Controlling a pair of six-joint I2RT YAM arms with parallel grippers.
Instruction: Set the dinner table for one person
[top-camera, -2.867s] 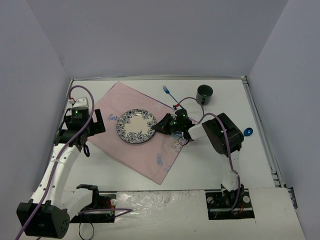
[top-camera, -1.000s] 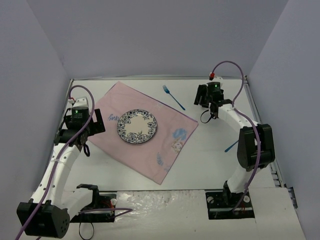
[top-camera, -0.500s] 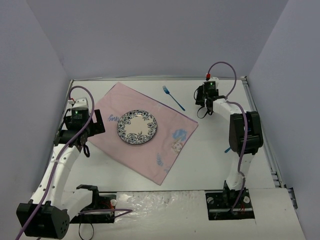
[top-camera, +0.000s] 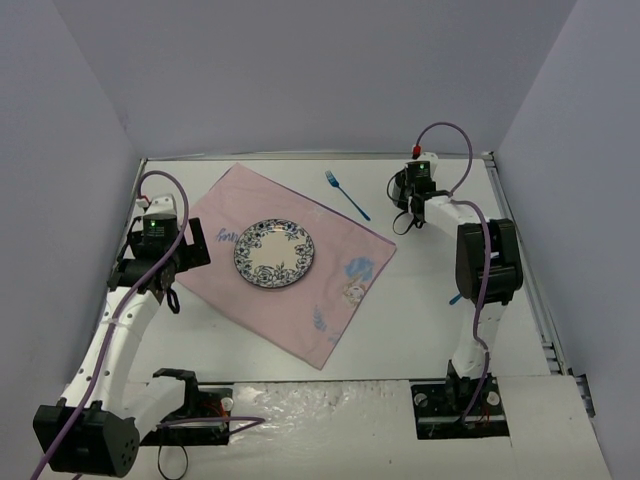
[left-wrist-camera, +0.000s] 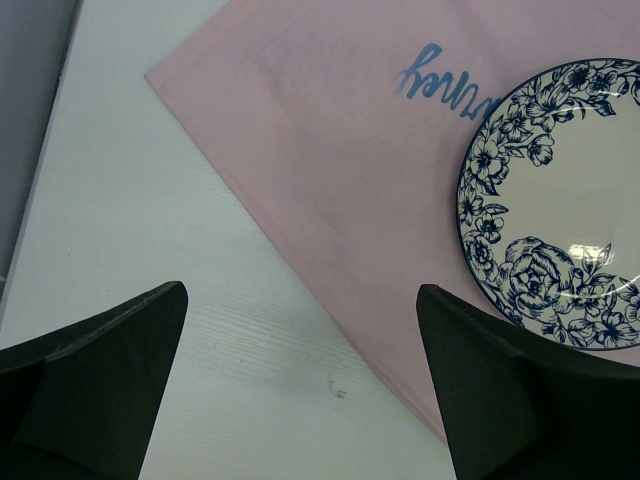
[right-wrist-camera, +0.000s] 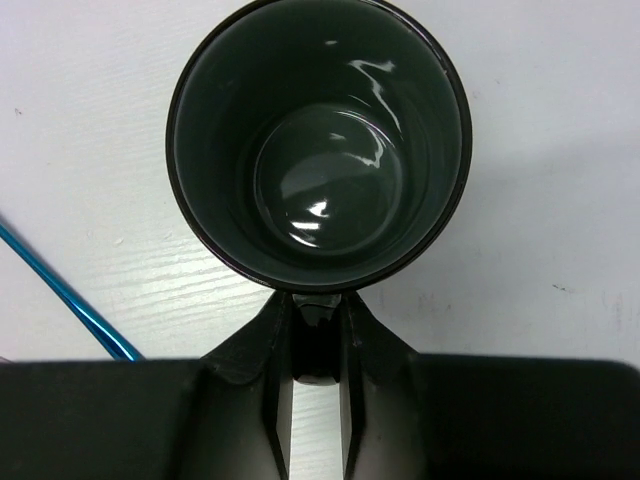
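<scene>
A dark glossy mug (right-wrist-camera: 320, 140) stands upright on the dinner table (right-wrist-camera: 560, 150). My right gripper (right-wrist-camera: 318, 325) is shut on the mug's handle (right-wrist-camera: 318, 335), one finger on each side. In the top view the right gripper (top-camera: 408, 195) is at the table's back right and its wrist covers the mug. A blue fork (top-camera: 347, 195) lies just left of it. A blue-flowered plate (top-camera: 274, 253) sits on the pink cloth (top-camera: 300, 300). My left gripper (left-wrist-camera: 300, 300) hangs open and holds nothing, over the cloth's left edge and bare table (left-wrist-camera: 150, 250), with the plate (left-wrist-camera: 560, 200) to its right.
Grey walls enclose the table on three sides. A bit of a blue utensil (top-camera: 455, 298) peeks out beside the right arm's forearm. The fork's blue handle (right-wrist-camera: 60, 290) lies close to the mug on its left.
The right gripper's jaws have closed onto the mug's handle, and that arm has moved far toward the back right. The left arm has not moved.
</scene>
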